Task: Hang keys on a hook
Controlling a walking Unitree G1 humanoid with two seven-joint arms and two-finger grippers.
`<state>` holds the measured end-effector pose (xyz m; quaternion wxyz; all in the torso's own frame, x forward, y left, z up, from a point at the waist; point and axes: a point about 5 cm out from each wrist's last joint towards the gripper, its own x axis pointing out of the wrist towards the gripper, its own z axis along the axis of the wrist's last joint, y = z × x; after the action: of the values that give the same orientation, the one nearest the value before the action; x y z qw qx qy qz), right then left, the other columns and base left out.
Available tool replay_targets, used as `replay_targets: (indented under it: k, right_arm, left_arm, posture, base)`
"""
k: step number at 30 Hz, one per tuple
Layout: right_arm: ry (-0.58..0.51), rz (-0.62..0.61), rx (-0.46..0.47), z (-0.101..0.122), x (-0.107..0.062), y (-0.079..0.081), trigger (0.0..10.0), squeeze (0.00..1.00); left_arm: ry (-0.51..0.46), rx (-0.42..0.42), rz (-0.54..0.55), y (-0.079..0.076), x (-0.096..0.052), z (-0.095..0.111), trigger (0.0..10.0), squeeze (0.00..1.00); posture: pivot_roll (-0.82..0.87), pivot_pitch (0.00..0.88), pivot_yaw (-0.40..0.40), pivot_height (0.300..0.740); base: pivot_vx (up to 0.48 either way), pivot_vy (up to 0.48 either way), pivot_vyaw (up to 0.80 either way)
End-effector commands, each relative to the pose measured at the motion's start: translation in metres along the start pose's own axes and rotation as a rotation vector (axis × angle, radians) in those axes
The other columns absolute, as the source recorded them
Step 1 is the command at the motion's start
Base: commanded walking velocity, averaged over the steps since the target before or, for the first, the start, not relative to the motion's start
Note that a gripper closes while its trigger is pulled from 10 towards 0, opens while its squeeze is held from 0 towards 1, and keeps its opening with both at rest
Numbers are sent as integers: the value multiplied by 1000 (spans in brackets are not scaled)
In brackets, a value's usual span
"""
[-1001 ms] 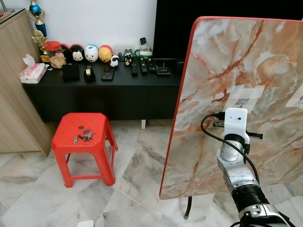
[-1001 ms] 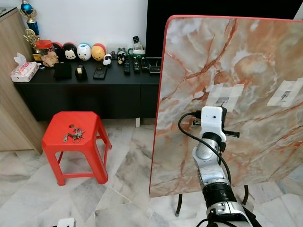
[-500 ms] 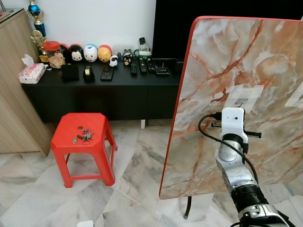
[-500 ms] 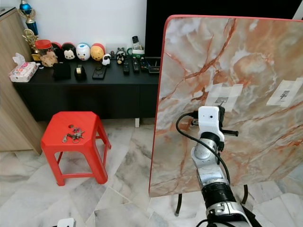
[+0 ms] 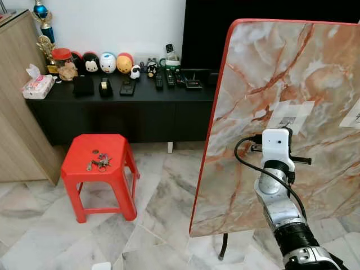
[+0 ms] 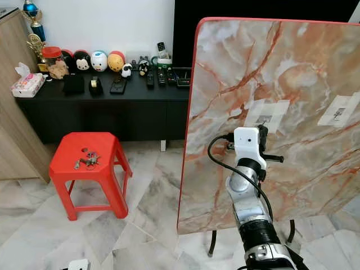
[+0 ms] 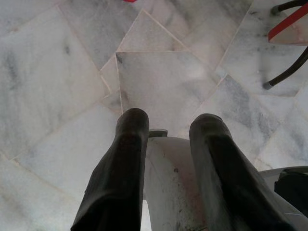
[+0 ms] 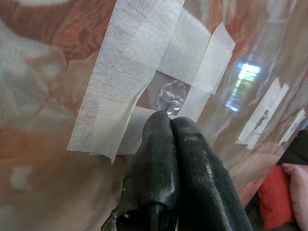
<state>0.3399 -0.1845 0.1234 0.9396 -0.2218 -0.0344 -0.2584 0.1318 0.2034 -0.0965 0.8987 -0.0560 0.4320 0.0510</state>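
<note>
A floor of pale grey-veined marble tiles (image 5: 163, 214) is seen underfoot, glossy and cut in irregular slabs. Nearest, the left gripper (image 7: 166, 127) is hung over these tiles, its two matte black rubbery fingers parted, with nothing between them. The right gripper (image 8: 169, 120) is raised against an upended tabletop (image 5: 270, 73) of orange-and-cream marble pattern with a red rim; its fingers are pressed together, tips touching a small clear plastic hook (image 8: 169, 96) fixed by strips of white woven tape (image 8: 130, 72). From the head views the fingers are hidden behind the white wrist housing (image 5: 277, 147), from which a black cable (image 5: 247, 163) is looped. A second taped hook (image 6: 338, 111) is farther right on the panel. To the left, well apart, a red plastic stool (image 5: 100, 169) is stood, with the keys (image 5: 99, 163) lying on its seat. Farther back, a long black cabinet (image 5: 118, 107) carries round toy figures (image 5: 108, 62), remotes (image 5: 166, 79) and a tissue pack (image 5: 37, 87); small items there are hard to make out.
</note>
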Motion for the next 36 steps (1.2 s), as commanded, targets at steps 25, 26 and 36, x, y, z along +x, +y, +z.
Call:
replay_targets:
  k: [25, 26, 36]
  right_arm:
    - [92, 51, -96, -17, -5, 4, 10000, 0]
    - [99, 57, -105, -18, -6, 5, 10000, 0]
    - [125, 57, -127, -22, -6, 2, 10000, 0]
  left_arm:
    - [82, 12, -46, -8, -4, -18, 10000, 0]
    - [82, 12, -46, -8, -4, -18, 10000, 0]
    - [84, 14, -47, -8, -4, -18, 10000, 0]
  posture:
    - [85, 0, -98, 740]
    - [86, 0, -99, 740]
    - [83, 0, -98, 740]
  base:
    - [0, 0, 0]
    - [0, 0, 0]
    - [0, 0, 0]
